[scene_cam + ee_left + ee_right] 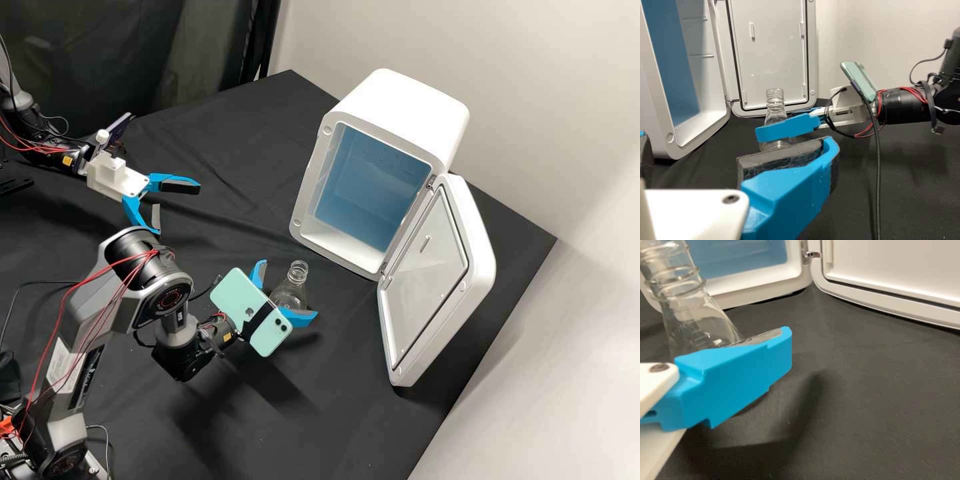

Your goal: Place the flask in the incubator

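A clear glass flask (294, 279) stands upright on the black bench, just in front of the white incubator (400, 113). The incubator's door (440, 287) hangs wide open on the right and shows a blue inside. My right gripper (285, 292) is open and straddles the flask, one blue finger (735, 370) right against the glass (690, 315). My left gripper (175, 208) is open with nothing in it, hovering well to the left of the flask. In the left wrist view the flask (774, 107) stands before the open door (772, 50), with a right finger (787, 129) crossing its body.
A mint-green phone (252, 320) is strapped to the right arm's wrist behind the gripper. Red cables run along both arms. The bench edge runs just right of the open door, and open black bench lies in front of the flask.
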You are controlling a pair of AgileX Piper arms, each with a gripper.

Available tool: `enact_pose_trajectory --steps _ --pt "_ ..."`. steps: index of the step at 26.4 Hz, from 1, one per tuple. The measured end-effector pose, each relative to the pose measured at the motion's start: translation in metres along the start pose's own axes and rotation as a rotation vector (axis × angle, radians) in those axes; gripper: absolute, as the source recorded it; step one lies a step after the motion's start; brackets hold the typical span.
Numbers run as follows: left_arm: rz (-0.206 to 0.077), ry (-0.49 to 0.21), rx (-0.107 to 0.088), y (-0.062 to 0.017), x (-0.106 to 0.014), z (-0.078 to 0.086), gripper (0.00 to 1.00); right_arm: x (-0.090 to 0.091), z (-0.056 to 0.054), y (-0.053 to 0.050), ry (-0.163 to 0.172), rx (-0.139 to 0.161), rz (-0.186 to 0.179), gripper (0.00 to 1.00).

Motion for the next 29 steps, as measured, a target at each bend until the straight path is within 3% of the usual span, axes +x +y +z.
enact_pose_trajectory --steps 9,16,21,29 --pt "-0.015 0.008 0.004 0.0011 -0.001 0.0 1.0 0.017 -0.004 -0.004 0.053 0.078 -0.037 1.0" --pt "-0.001 0.014 0.0 0.0055 -0.003 -0.001 1.0 0.029 0.001 -0.006 0.078 0.084 -0.027 1.0" --pt "0.001 0.015 -0.015 0.006 -0.003 -0.001 1.0 0.033 0.002 -0.006 0.078 0.084 -0.024 1.0" --pt "0.001 0.015 -0.022 0.006 -0.003 -0.001 1.0 0.037 0.011 -0.005 0.057 0.089 -0.02 1.0"
